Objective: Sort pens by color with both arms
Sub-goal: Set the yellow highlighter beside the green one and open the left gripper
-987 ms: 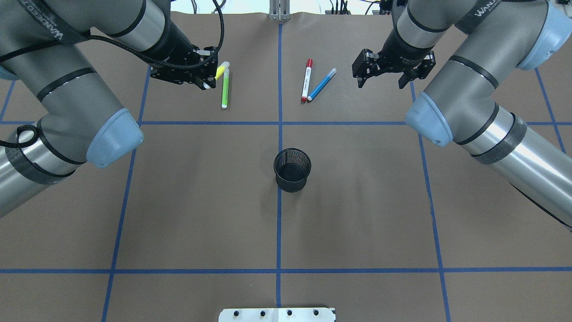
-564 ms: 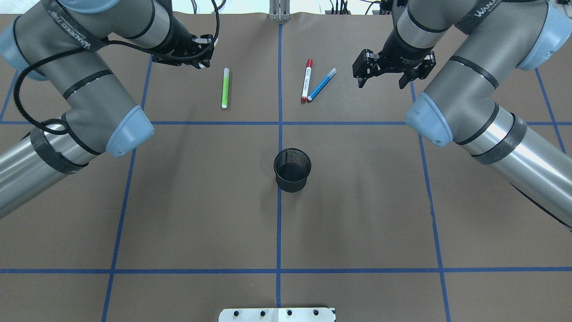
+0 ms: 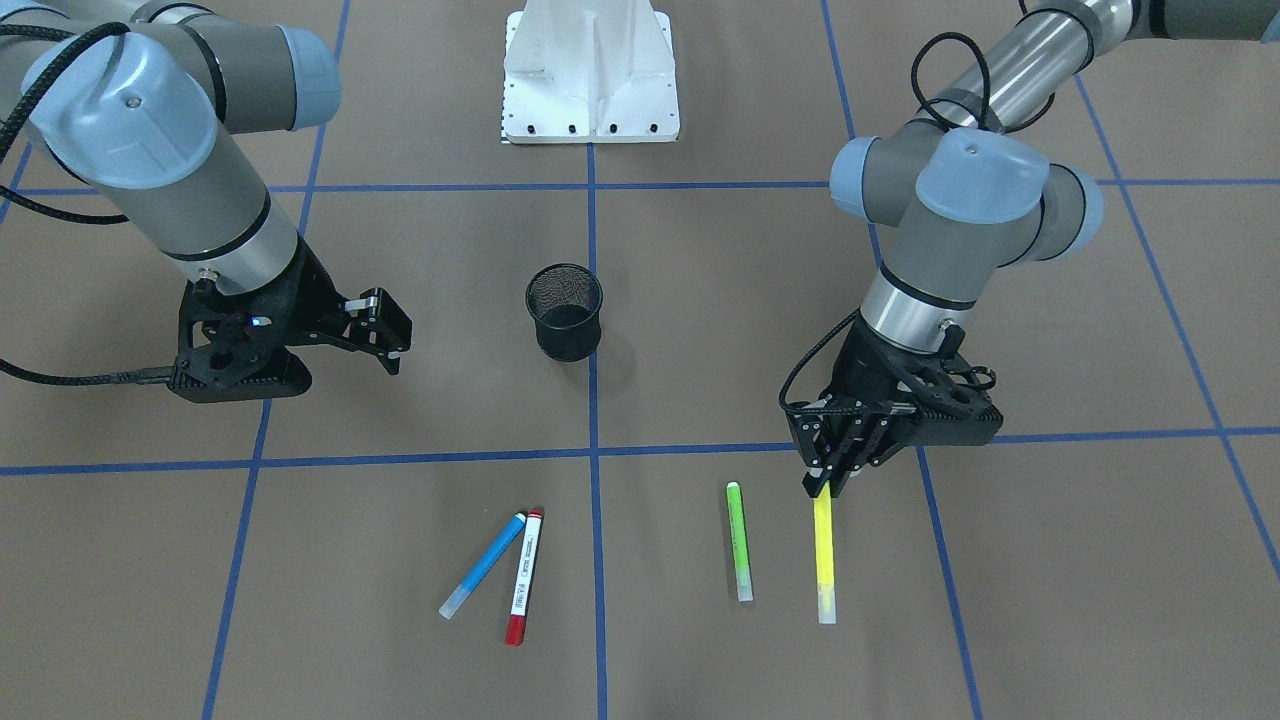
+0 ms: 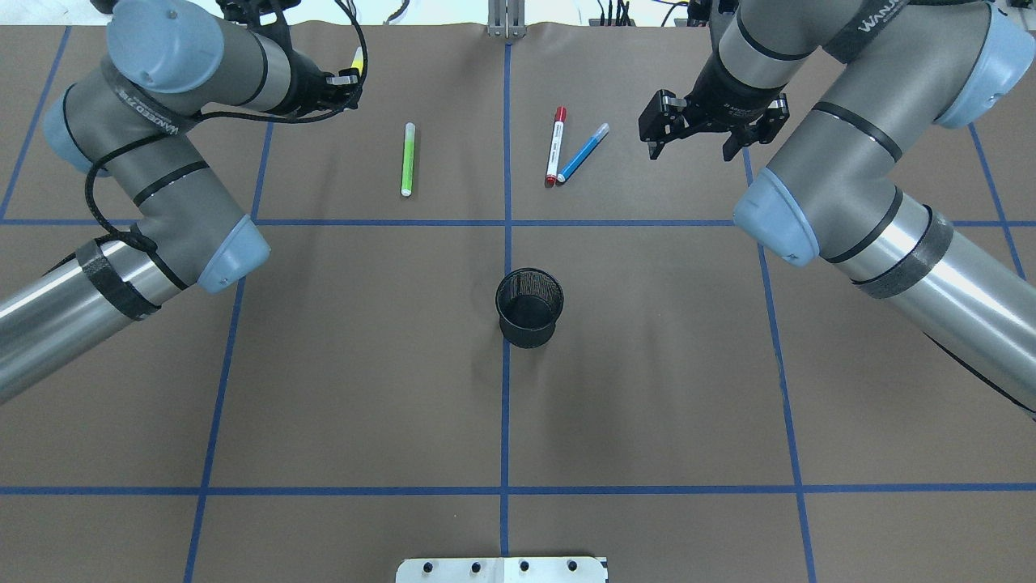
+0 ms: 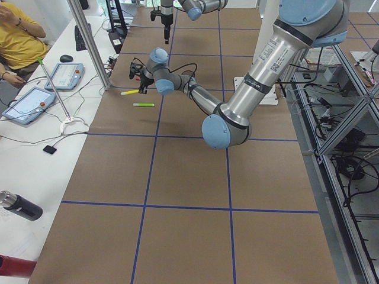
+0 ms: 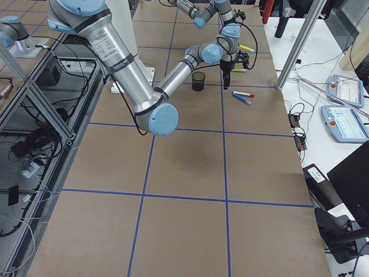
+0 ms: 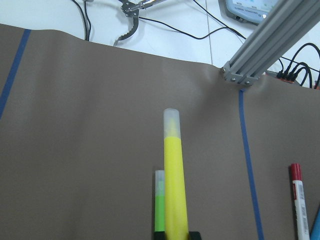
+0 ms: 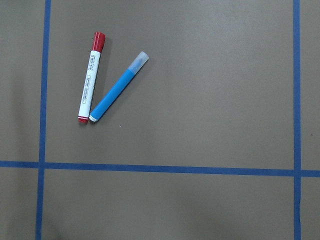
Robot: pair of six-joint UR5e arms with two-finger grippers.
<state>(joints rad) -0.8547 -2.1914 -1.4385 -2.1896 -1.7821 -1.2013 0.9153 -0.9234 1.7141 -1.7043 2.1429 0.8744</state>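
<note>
Left gripper, clamped on yellow pen, has swung outward; green pen lies beside it. Right gripper open, unmoved, near blue pen.

The yellow pen juts roughly level from the left gripper, clamped by one end. In the front-facing view the green pen lies flat at its nine o'clock. Farther that way the white red-ended pen and blue pen form a V. The right gripper hangs spread at their eleven o'clock.
</note>
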